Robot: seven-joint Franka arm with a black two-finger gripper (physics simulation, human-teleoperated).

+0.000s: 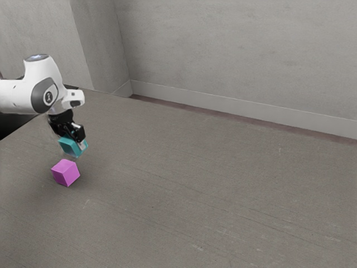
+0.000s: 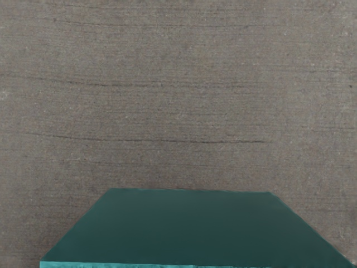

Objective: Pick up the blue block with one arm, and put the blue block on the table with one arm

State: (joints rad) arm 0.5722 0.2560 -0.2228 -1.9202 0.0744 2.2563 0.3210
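- Exterior view: the blue block (image 1: 68, 147), its color closer to teal, sits at the tip of the robot's hand near the exterior view's left edge, slightly tilted. How far its underside stands from the surface below is hard to tell.
- Gripped between the fingers of the black gripper (image 1: 77, 140), the block has one pale fingertip pad (image 1: 82, 144) against its side; the far finger is mostly hidden behind it.
- Seen from the wrist view, the same block looms large just under the hand, a dark green face edged by a strip of bright teal, with bare gray-brown grain beyond.
- Close by, a pink block (image 1: 66, 172) rests on the table, nearer the exterior camera than the blue one and apart from the gripper.
- Beneath them stretches the broad gray-brown table (image 1: 195, 195), marked with thin dark lines and a few pale scuffs.
- Reaching in from the exterior view's left, the white arm (image 1: 22, 96) bends downward at its gray-ringed wrist joint toward the blocks.
- Behind the scene, a gray wall (image 1: 234, 50) meets a pale baseboard (image 1: 223, 103), with a dull reddish strip running along its foot.
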